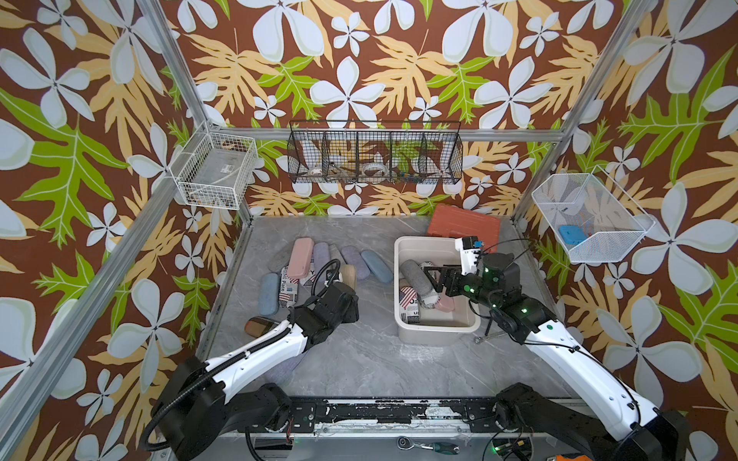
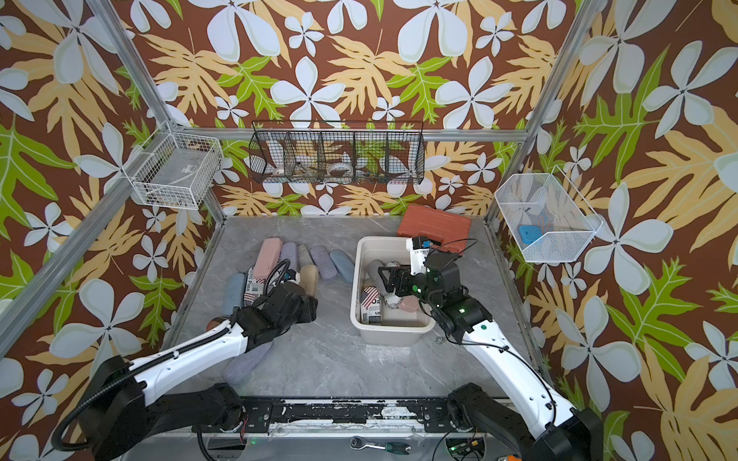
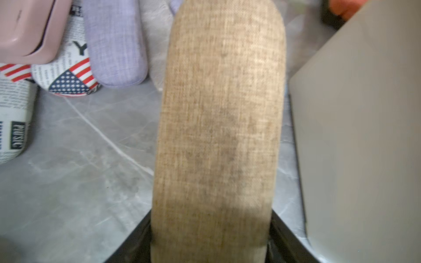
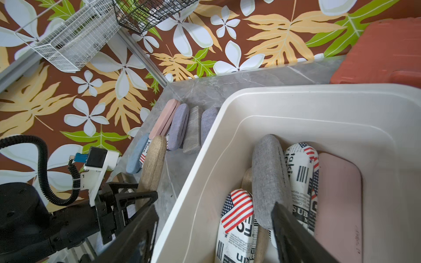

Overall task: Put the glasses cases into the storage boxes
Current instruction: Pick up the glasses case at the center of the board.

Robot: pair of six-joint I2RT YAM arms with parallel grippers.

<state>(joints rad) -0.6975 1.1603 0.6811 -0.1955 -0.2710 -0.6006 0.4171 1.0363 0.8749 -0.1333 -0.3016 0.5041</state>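
My left gripper (image 3: 210, 230) is shut on one end of a tan woven glasses case (image 3: 218, 125), which points away from the wrist just left of the storage box. This tan case (image 1: 348, 275) shows in both top views. Other glasses cases lie on the table behind it: pink (image 1: 300, 257), lavender (image 1: 320, 253), light blue (image 1: 377, 265) and newspaper-print (image 1: 288, 285). The cream storage box (image 1: 435, 240) holds a grey case (image 4: 268, 177), newspaper-print cases (image 4: 237, 218) and a pink one (image 4: 337, 200). My right gripper (image 4: 214, 230) hangs open over the box, one finger above the grey case.
An orange-red tool case (image 1: 465, 223) lies behind the storage box. A lavender case (image 1: 283, 369) lies under my left arm, with a glossy brown object (image 1: 259, 325) near it. Wire baskets hang on the walls: white (image 1: 215, 171), black (image 1: 375, 153) and white (image 1: 587, 215). A small wrench (image 1: 487, 337) lies right of the box.
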